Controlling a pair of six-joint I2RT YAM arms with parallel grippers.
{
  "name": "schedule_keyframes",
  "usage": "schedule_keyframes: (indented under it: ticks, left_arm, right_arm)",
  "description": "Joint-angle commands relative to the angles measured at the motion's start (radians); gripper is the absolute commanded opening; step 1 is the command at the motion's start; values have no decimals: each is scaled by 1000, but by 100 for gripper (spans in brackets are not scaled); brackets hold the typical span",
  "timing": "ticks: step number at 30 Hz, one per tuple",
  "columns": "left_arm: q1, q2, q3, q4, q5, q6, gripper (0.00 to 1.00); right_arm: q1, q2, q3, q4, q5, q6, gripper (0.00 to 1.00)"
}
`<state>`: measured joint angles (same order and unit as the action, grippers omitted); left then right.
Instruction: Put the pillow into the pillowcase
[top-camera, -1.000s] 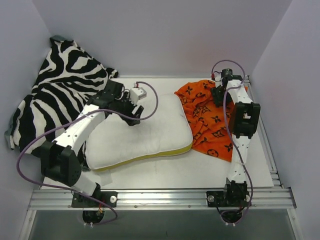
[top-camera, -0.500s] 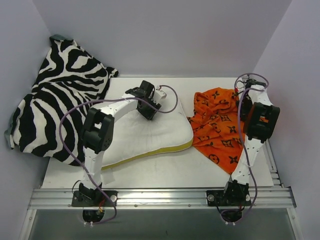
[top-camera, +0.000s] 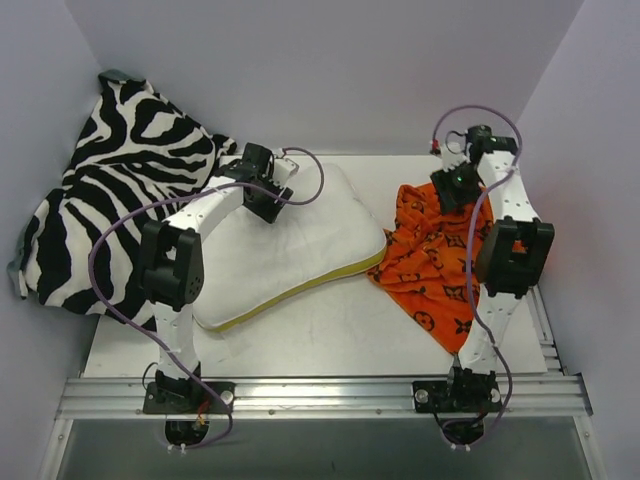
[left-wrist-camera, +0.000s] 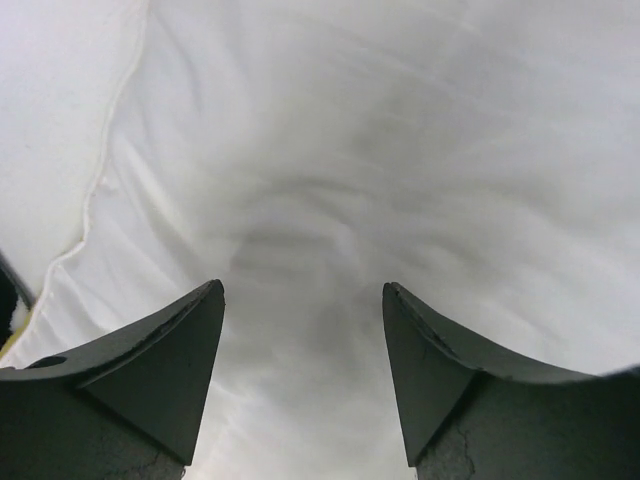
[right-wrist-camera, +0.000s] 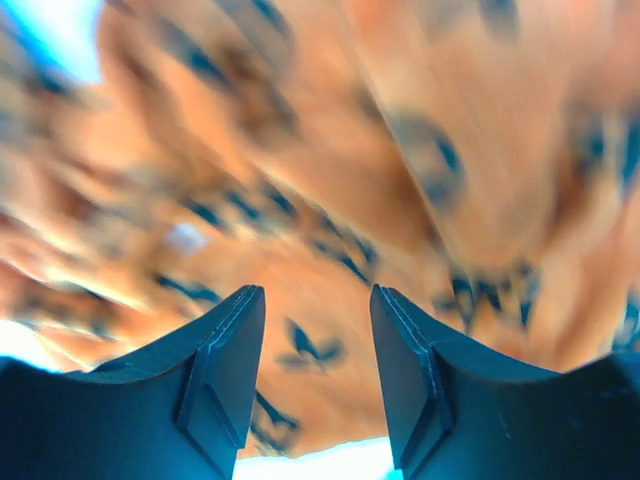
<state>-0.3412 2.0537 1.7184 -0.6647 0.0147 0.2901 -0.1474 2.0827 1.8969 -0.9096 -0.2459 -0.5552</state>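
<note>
Orange pillowcase (top-camera: 430, 270) looks limp: I'd grab one hem layer. White pillow (top-camera: 300, 250) looks soft, light: pinch a corner. Left jaws, right jaws both spread, empty.

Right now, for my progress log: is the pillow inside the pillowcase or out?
Out. The white pillow lies bare beside the crumpled orange pillowcase, no orange fabric covering it.

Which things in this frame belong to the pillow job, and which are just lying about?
Part of the job:
- pillow, white with yellow piping, in the middle
- pillowcase, orange with dark print, crumpled on the right

Just lying about:
- zebra cloth, heaped on the far left
</note>
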Motion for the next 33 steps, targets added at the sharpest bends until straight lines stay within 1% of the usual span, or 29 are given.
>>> schedule_keyframes:
  ticks: [1,2,4,5,8,11,12,13,14,15,16,17,18,19,21,22,23,24,25,26,27,28,30,31,32,33]
  left_arm:
    - [-45,-105,-57,-26,62,29,73]
    - [-45,-110,-69,-26,67,24,74]
    - [-45,-112,-107,-26,62,20,76]
    - [-45,-112,-121,-26,42,18,76]
    - [-35,-118,-187,-32,31,23,79]
    - [-15,-148,-238,-38,105,44,83]
    - [-10,-161,-265,-45,184,59,83]
    - [-9,-193,-284,-46,229,102,84]
    - [-9,-211,-299,-44,264,124,86]
    - [-9,-227,-318,-30,293,144,91]
    - [-10,-243,-318,-24,322,173,92]
    - [-12,-244,-313,-23,326,188,98]
    - [-12,-238,-289,-26,312,196,98]
    - [-13,-212,-277,-35,279,208,98]
    - [-5,-182,-246,-65,257,230,97]
    - [-4,-159,-237,-73,243,254,98]
    - [-4,-155,-240,-79,223,276,97]
    - [-4,-152,-249,-81,214,308,98]
    - [-4,-147,-273,-79,209,322,97]
    - [-4,-144,-287,-79,194,336,97]
    - [-5,-138,-302,-75,177,348,98]
    - [-5,-120,-313,-73,157,348,93]
    - [1,-106,-339,-82,131,340,77]
    - [5,-110,-351,-81,134,334,59]
    - [13,-119,-371,-81,148,325,50]
    - [30,-141,-376,-82,184,299,40]
  right_arm:
    - [110,32,120,-23,-58,70,46]
    - [138,84,146,-23,-53,90,46]
    - [141,134,198,-18,-65,136,45]
    - [169,181,247,-18,-79,152,45]
    - [189,247,298,-15,-122,202,45]
    - [213,295,303,-15,-150,218,45]
    - [221,304,300,-17,-148,221,45]
    - [229,313,295,-17,-150,219,44]
    - [232,332,292,-17,-156,221,40]
    - [233,341,291,-15,-164,233,34]
    - [233,352,291,-17,-185,241,27]
    - [232,367,294,-17,-194,250,6]
    - [230,375,297,-15,-210,265,0]
    - [223,379,306,-15,-274,297,0]
    - [194,389,326,-15,-378,349,0]
    - [181,392,353,-9,-432,423,0]
    - [171,398,364,15,-543,466,0]
    - [151,398,370,40,-594,510,0]
    - [123,398,364,73,-639,628,0]
    - [109,389,354,156,-703,676,0]
    - [97,384,349,187,-714,710,0]
    - [95,378,346,204,-725,721,0]
    - [89,355,317,291,-727,791,0]
    - [85,347,295,348,-716,837,0]
    - [78,338,280,445,-701,915,0]
    - [74,341,295,468,-626,925,0]
